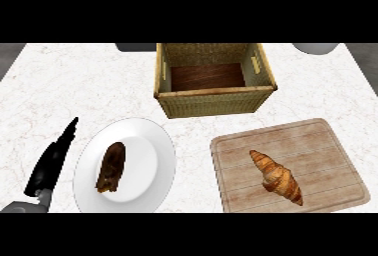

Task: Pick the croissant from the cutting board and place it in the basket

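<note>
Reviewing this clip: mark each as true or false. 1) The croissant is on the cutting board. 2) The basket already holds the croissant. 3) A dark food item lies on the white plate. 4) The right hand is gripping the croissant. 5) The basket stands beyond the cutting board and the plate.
1) True: the croissant lies on the cutting board.
2) False: the basket shows only its wooden bottom.
3) True: a dark brown food item lies on the white plate.
4) False: no right hand shows; only the left hand is in view, left of the plate, fingers straight.
5) True.
</note>
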Controlling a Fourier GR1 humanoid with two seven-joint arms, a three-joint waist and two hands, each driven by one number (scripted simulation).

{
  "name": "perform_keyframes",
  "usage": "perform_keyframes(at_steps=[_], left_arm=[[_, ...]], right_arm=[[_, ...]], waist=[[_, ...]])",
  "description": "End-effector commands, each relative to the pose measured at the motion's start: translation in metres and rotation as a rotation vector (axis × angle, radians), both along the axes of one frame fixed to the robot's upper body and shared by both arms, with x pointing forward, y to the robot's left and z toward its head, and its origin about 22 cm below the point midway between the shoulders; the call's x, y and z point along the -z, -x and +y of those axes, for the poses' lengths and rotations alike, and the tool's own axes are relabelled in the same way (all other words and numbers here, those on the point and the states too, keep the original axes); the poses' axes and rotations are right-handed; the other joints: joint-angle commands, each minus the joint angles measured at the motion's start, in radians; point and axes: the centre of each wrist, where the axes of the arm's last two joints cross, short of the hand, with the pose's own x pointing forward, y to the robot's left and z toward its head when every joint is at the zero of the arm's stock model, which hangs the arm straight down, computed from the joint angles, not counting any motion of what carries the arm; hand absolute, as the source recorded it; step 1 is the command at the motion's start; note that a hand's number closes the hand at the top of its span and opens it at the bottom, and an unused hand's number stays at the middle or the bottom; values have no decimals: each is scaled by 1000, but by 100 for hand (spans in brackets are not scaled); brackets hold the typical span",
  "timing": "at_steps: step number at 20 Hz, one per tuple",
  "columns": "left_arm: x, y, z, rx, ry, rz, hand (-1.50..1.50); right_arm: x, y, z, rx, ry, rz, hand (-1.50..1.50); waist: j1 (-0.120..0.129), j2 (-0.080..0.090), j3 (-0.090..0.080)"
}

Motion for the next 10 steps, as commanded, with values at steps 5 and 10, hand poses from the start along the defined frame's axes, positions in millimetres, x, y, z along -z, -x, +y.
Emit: perform_keyframes(at_steps=[5, 10], left_arm=[[0, 3, -5, -10, -7, 15, 0], [-6, -11, 0, 2, 6, 18, 0]], right_arm=[[7, -5, -7, -51, 122, -58, -150], [19, -22, 0, -45, 116, -33, -150]], waist=[[3, 2, -2], [3, 4, -2]])
